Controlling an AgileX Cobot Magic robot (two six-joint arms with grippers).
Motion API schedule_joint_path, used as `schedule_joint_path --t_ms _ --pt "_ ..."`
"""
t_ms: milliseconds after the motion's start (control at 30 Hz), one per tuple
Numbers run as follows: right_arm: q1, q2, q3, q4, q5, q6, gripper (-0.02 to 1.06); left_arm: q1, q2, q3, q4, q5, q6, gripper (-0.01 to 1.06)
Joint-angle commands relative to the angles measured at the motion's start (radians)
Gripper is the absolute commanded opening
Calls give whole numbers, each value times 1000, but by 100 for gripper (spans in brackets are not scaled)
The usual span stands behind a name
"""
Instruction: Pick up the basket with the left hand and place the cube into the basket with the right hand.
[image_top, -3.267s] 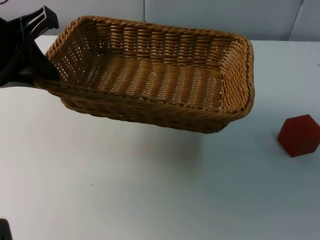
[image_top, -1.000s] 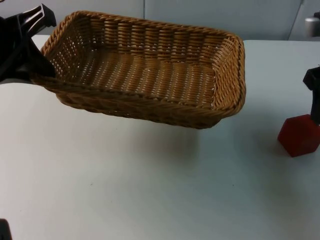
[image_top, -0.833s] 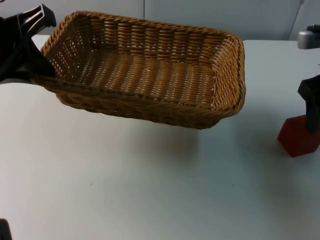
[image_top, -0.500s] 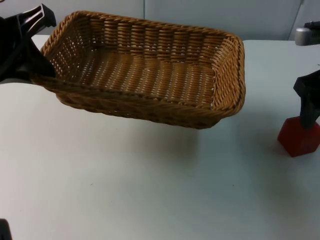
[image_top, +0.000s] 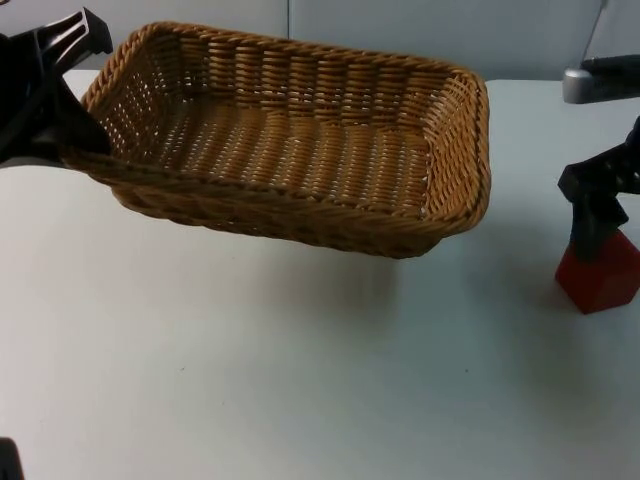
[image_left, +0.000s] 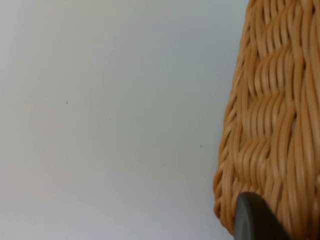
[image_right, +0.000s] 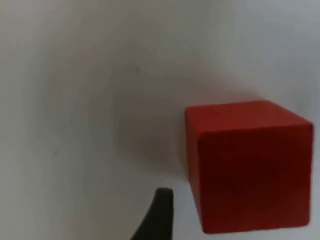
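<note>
A woven wicker basket (image_top: 300, 208) hangs tilted above the table, casting a shadow beneath it. My left gripper (image_top: 78, 138) is shut on the rim at its left end; in the left wrist view the basket's wall (image_left: 272, 125) runs beside a black fingertip (image_left: 257, 220). At the table's right edge a red cube (image_top: 608, 278) rests on the surface. My right gripper (image_top: 600, 225) stands open just over it, one finger down at the cube's left top edge. In the right wrist view the cube (image_right: 250, 165) lies beside a fingertip (image_right: 159, 215), with a gap between them.
White table top (image_top: 250, 380) stretches bare in front of the basket and between basket and cube. The grey partition wall (image_top: 400, 30) closes the back.
My right gripper has come in from the right edge, moved left and down onto the cube's spot and opened a little. The basket and left gripper have held still over the last second.
</note>
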Motion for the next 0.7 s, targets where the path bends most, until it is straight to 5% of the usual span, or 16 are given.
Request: schedule_joint_path --t_ms 0,500,633,667 --pt "-2 12 -11 11 -18 -17 81 2 -16 0 -25 0 -7 0" --pt "-2 90 -11 34 -68 -15 77 2 -16 0 -25 0 -7 0" --pt "-2 93 -11 34 -79 -13 47 2 -16 0 -25 0 -7 0" --pt "-2 93 -11 34 -79 -13 47 2 -16 0 -25 0 -7 0"
